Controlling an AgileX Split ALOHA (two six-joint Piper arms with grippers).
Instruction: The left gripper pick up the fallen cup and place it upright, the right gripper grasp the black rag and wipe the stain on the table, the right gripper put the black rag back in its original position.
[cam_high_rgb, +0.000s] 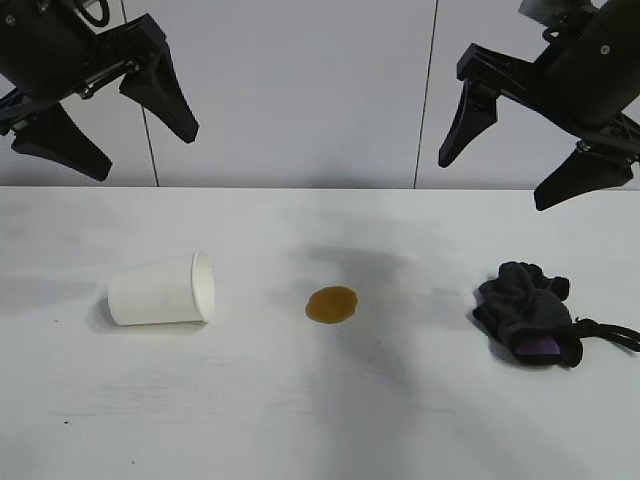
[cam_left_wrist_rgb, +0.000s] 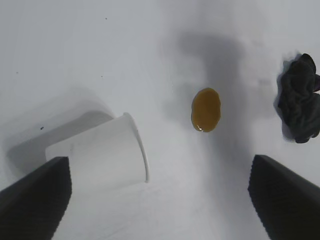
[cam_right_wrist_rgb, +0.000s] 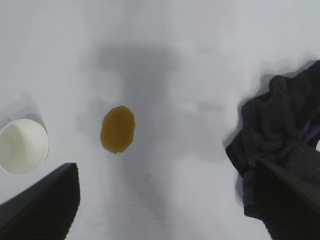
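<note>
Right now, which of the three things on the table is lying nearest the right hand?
The black rag; the cup and stain lie farther left.

I see the white table (cam_high_rgb: 320, 430) filling the lower part of the exterior frame. On it the cup (cam_high_rgb: 162, 290) lies on its side at left, the stain (cam_high_rgb: 331, 304) sits at centre, and the black rag (cam_high_rgb: 528, 315) rests at right, all well apart

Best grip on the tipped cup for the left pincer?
Judging by its pose: the cup lies on its side, mouth toward the stain. Bring the open left pincer down from above and close across the tapered wall at mid-body, not the rim, which would likely buckle.
</note>
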